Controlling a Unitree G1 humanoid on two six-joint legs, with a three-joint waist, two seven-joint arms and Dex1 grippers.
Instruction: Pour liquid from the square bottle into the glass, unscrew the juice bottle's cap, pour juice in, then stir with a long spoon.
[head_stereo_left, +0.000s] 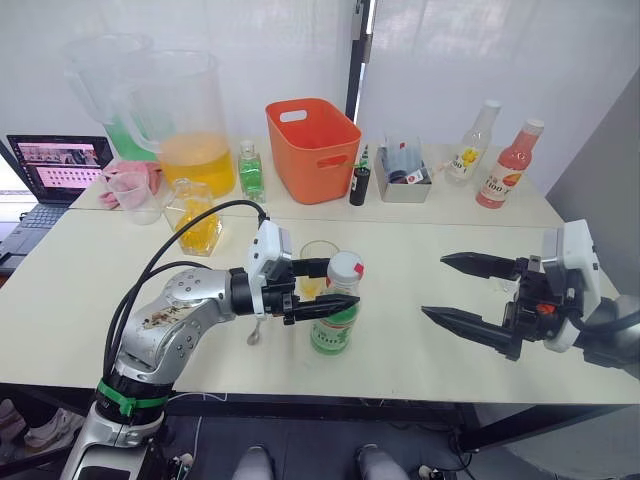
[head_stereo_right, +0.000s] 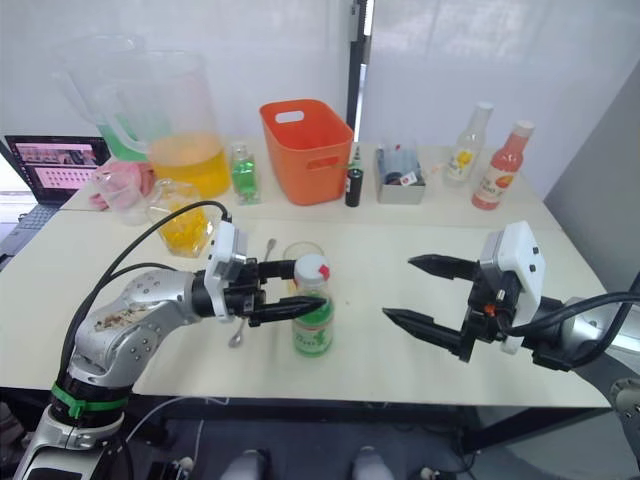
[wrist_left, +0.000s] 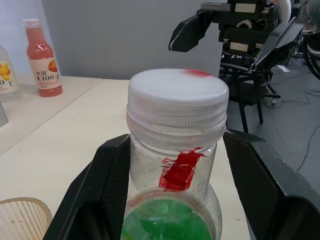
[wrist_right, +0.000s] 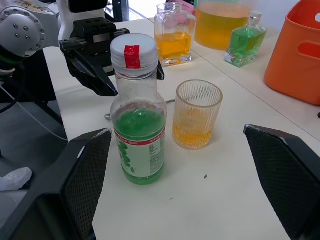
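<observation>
Juice bottle (wrist_right: 138, 145) stands upright near the table's (head_stereo_left: 420, 340) front edge, approx centre; clear plastic w/ green liquid filling the lower part, white ribbed cap (wrist_left: 177, 95) w/ a red tab, still on. I've got the left gripper (head_stereo_left: 320, 285) straddling its neck: one black finger on each side just under the cap, in contact or only a hair off, can't tell which from the wrist view. Jaws are narrowed to about neck width.

Glass (wrist_right: 196, 115), ribbed, sits just behind the bottle, close but apart, w/ a little orange liquid in the bottom. Long spoon (head_stereo_left: 256, 330) lies flat on the table under my left wrist, partly hidden by the arm.

Right gripper (head_stereo_left: 470, 295) hovers over the table well to the right of the bottle, spread wide, holding nothing, tips aimed at the bottle.

Farther back-left: square bottle (wrist_right: 173, 37), orange liquid approx halfway up. Behind it on the rear table: big pitcher (head_stereo_left: 190, 120) of orange liquid, small green bottle (head_stereo_left: 250, 172), orange bin (head_stereo_left: 312, 148), two drink bottles (head_stereo_left: 510, 165) at far right, laptop (head_stereo_left: 55, 170) at far left.
</observation>
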